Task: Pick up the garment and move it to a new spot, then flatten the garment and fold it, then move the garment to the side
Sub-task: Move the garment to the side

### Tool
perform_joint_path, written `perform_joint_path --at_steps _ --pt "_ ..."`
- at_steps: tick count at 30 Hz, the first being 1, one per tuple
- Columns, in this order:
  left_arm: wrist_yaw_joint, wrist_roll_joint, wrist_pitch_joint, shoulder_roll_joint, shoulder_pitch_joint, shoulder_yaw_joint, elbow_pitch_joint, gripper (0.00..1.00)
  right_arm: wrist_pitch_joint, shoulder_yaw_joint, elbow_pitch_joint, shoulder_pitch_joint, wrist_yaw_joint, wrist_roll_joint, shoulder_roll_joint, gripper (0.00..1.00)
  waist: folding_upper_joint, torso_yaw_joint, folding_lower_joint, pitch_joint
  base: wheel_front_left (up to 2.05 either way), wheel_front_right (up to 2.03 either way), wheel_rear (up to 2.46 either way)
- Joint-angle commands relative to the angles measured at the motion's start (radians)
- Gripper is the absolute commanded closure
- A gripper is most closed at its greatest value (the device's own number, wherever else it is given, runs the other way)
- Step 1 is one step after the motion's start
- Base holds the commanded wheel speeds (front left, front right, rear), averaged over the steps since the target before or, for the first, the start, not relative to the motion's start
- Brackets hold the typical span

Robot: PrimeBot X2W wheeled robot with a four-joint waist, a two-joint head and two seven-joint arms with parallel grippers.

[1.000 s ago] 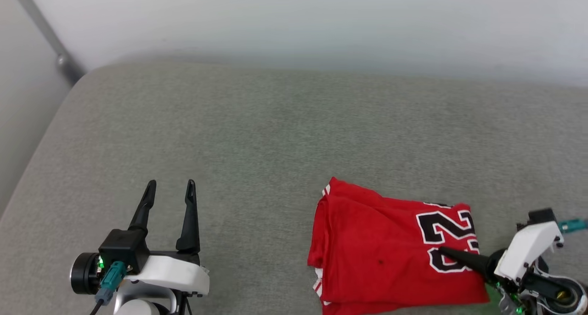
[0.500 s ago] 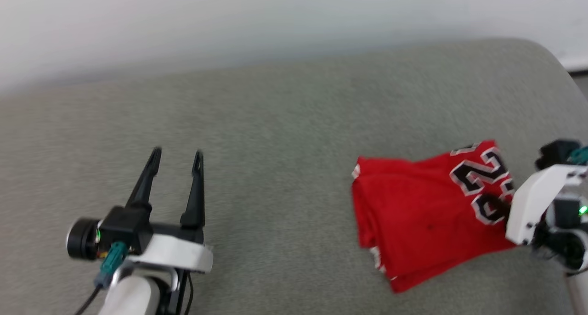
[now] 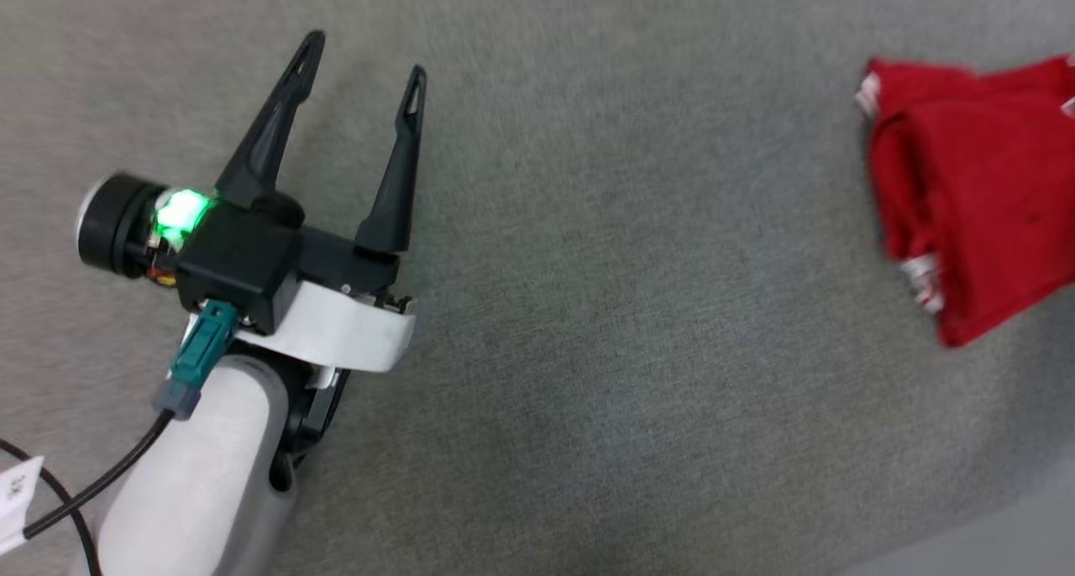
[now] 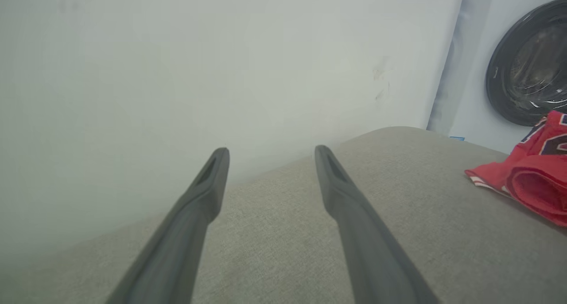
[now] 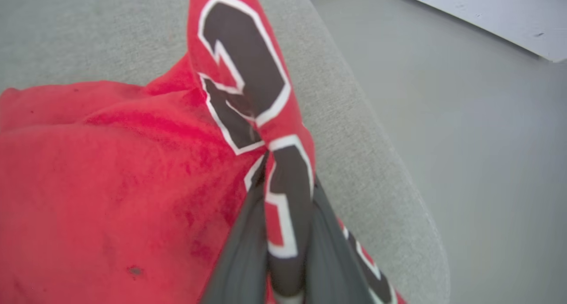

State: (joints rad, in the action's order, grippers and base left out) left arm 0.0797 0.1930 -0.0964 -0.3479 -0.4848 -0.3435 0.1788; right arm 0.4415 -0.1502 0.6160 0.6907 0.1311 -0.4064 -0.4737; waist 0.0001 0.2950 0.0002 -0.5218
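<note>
The folded red garment [image 3: 983, 198] lies on the grey cushion at the right edge of the head view, cut off by the frame. In the left wrist view the garment [image 4: 531, 180] sits at the far right. My right gripper [image 5: 277, 162] is shut on a fold of the garment [image 5: 110, 184] with black white-outlined print, close to the cushion's edge. My left gripper [image 3: 361, 55] is open above bare cushion, well left of the garment; the left gripper [image 4: 270, 151] holds nothing.
The grey cushion [image 3: 630, 307] spans the head view; its rounded edge [image 5: 376, 140] drops to grey floor [image 5: 478, 140]. A white wall [image 4: 177, 64] rises behind the cushion. A white washing machine [image 4: 509, 64] with a dark round door stands beyond the garment.
The head camera has swung and dipped, shifting the whole picture. The right gripper has kept its hold and carried the garment toward the cushion's right edge. The left gripper stays open.
</note>
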Motion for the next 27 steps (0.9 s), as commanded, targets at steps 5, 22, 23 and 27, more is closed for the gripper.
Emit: perform_joint_path --at_steps 5,22,23,27 --pt "-0.005 -0.037 0.041 -0.023 -0.062 -0.012 0.072 0.00 -0.163 -0.132 0.140 0.151 -0.001 0.097 -0.007 1.00 -0.0001 0.045 -0.0002 -0.207 0.00 0.00 0.00" --pt "0.019 -0.011 0.004 0.002 -0.041 -0.019 0.040 0.00 -0.579 -0.229 0.361 0.235 -0.001 0.336 -0.023 0.00 -0.0001 0.003 -0.0002 -0.119 0.00 0.00 0.00" --pt "0.023 -0.004 -0.008 0.005 -0.031 -0.018 0.028 0.00 -0.598 -0.221 0.365 0.228 -0.001 0.341 -0.031 0.00 -0.0001 -0.004 -0.0002 -0.098 0.00 0.00 0.00" --pt "0.040 0.027 -0.052 0.034 0.021 -0.015 -0.022 0.00 -0.636 -0.153 0.366 0.184 -0.001 0.336 -0.048 0.00 -0.0001 -0.045 -0.0002 0.001 0.00 0.00 0.00"
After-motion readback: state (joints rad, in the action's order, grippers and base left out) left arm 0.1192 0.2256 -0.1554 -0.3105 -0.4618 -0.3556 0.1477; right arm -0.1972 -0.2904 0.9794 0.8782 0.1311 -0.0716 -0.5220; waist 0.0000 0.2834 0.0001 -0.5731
